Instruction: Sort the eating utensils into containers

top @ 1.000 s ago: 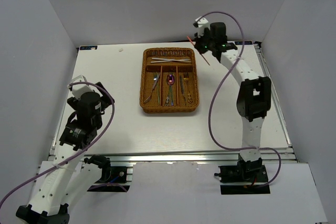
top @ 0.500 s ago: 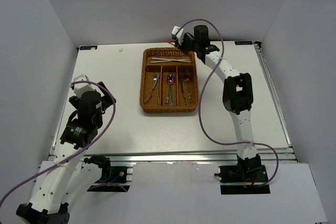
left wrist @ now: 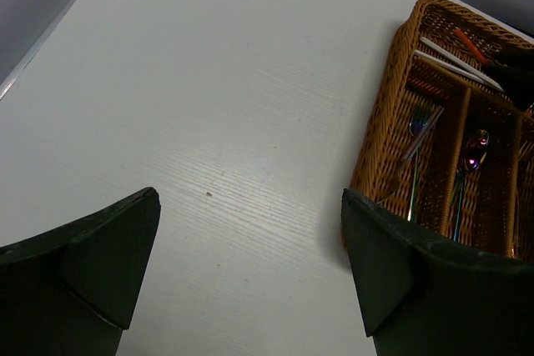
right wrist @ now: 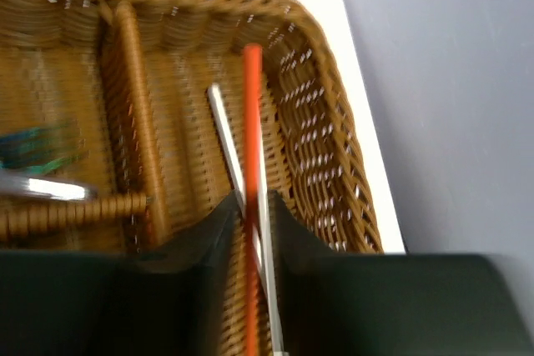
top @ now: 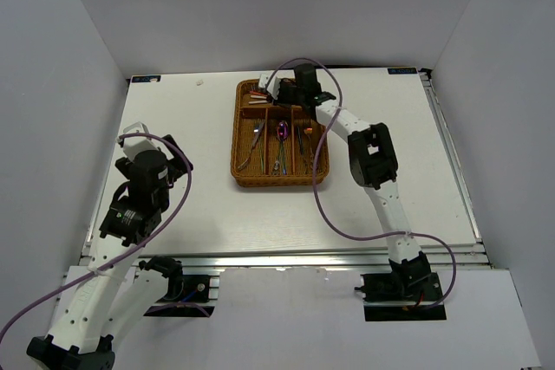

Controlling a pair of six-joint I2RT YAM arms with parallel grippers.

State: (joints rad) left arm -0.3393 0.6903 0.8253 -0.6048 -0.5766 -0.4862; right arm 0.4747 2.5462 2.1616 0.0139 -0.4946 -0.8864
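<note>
The rectangular brown woven wicker tray (left wrist: 380,135) is rough and ribbed, its weave mostly matt. The white surface (left wrist: 209,106) is matt, with a fine wood-like grain. At the right of the left wrist view, the iridescent purple spoon (left wrist: 476,149) shines like polished metal, as does the thin silver chopstick (right wrist: 224,131). The thin red chopstick (right wrist: 251,122) looks smooth and evenly coloured. The left end effector (left wrist: 250,206) has dark, matt, plastic-looking fingers (left wrist: 100,264).

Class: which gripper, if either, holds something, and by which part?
Left gripper holds nothing. A red chopstick sits between the right gripper's fingers partway along its shaft; whether it is clamped cannot be told.
</note>
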